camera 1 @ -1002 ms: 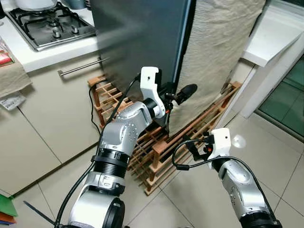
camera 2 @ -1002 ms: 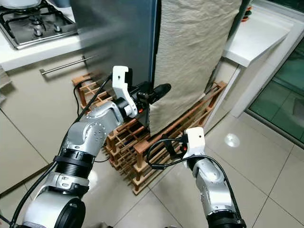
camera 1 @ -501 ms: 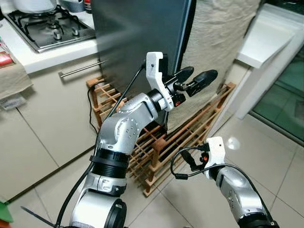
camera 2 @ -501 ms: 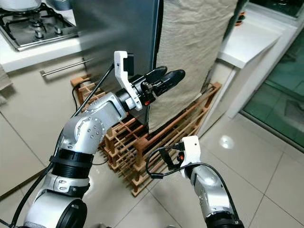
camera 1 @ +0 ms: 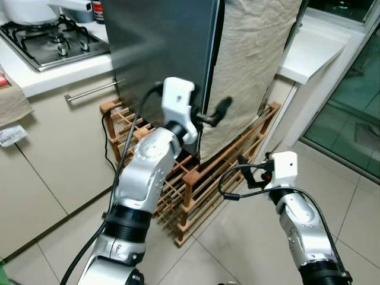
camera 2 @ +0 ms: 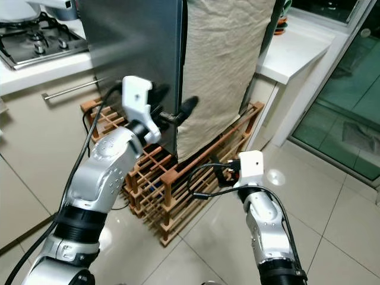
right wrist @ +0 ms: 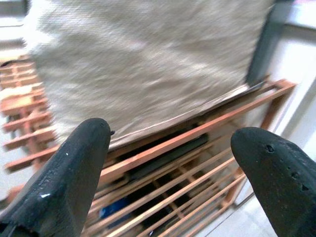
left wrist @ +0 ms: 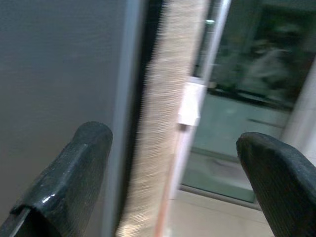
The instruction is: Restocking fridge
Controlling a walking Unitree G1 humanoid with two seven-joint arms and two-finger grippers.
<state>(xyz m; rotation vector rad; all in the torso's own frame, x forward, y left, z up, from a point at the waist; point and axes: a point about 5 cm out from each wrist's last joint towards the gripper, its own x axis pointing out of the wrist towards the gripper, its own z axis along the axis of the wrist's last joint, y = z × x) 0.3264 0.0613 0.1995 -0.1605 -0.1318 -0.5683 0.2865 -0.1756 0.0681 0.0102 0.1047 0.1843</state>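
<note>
Reaching toward fridge: left tool, fingers spread, empty, sits at vertical gap between grey door edge and cloth hanging beside it. Gap's long axis vertical. Left arm nearer; right tool open, lower, facing wooden rack under cloth. Left wrist view shows gap between fingers; eye views show it above left tool.

Fridge top cut off by the frame edge, its side hidden under a beige cloth, left wrist view blurred (glass door beyond indistinct), wooden rack contents too dark to tell
</note>
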